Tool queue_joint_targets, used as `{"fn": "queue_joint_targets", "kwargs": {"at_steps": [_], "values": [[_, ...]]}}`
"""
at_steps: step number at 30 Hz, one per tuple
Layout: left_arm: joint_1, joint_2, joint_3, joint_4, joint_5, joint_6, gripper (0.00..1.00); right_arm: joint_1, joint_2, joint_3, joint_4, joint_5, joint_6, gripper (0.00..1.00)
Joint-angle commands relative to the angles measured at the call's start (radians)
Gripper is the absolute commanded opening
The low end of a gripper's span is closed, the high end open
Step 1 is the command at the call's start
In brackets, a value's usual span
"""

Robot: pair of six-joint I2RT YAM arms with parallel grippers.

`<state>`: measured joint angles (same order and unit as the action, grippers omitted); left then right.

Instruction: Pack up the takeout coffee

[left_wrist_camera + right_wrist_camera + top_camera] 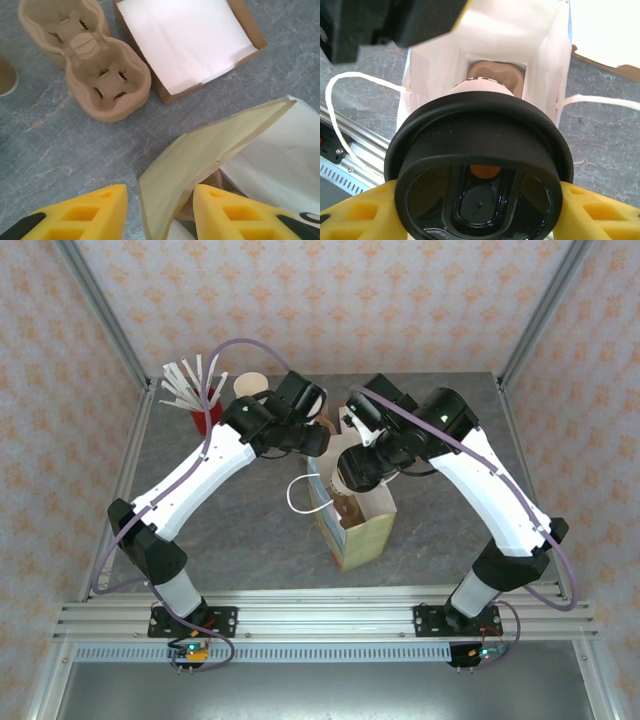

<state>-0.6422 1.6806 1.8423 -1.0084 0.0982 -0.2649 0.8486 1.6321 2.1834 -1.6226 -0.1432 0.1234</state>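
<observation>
Clamped in the right gripper (480, 206), the takeout coffee (479, 150) is held above the paper bag (551, 60), its rim straddled by the spread left gripper (159, 200); straight lowering is judged next.

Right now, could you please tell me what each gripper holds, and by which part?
Right gripper: cream paper cup with round black plastic lid, pinched at the lid's sides. Left gripper: open, straddling the pale paper bag rim.

Left end effector (160, 212) spread, right (477, 210) clamped
</observation>
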Motion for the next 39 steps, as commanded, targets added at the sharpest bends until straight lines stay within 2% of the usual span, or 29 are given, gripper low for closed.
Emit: {"fn": "queue_joint_targets", "kwargs": {"at_steps": [1, 15, 29, 39], "values": [[0.019, -0.039, -0.011, 0.027, 0.010, -0.011, 0.40, 0.013, 0.017, -0.016, -0.092, 0.053, 0.032, 0.44], [0.039, -0.069, -0.020, 0.059, 0.052, 0.005, 0.44, 0.029, 0.080, -0.035, -0.128, 0.078, 0.071, 0.43], [0.060, -0.150, -0.034, 0.099, -0.024, 0.011, 0.59, 0.029, 0.128, -0.064, -0.151, 0.094, 0.079, 0.43], [0.071, -0.227, -0.070, 0.116, -0.067, 0.018, 0.60, 0.029, 0.125, -0.150, -0.132, 0.074, 0.081, 0.43]]}}
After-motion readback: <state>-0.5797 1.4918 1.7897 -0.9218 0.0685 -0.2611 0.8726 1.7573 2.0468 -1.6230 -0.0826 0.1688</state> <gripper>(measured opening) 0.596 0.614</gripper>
